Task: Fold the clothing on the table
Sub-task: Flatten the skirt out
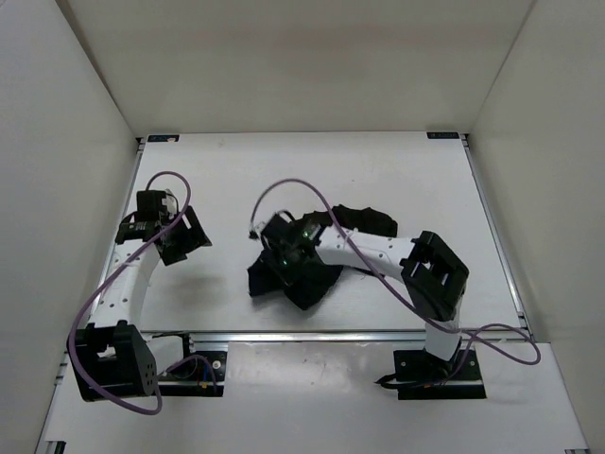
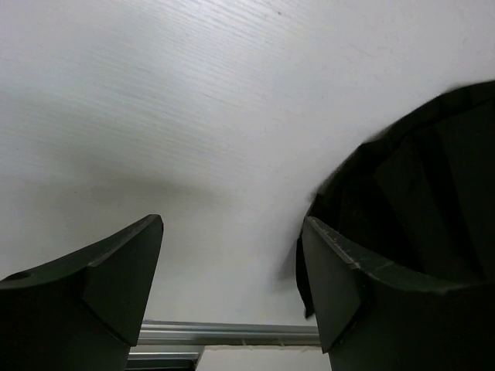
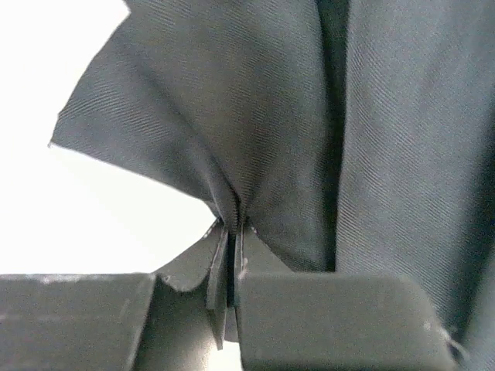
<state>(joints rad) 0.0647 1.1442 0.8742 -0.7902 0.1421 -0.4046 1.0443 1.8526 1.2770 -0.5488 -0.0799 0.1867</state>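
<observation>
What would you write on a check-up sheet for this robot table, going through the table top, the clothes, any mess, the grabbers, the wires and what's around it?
Surface: white table, flat, with a silver rail along its near edge.
Job's things: black clothing, crumpled in a heap near the middle, not folded yet.
Clutter: nothing seen.
Grippers: left gripper open over bare table, holding nothing; right gripper shut on a pinch of the clothing.
Cables: purple cables loop loosely from both arms.
Surroundings: plain white walls on three sides.
</observation>
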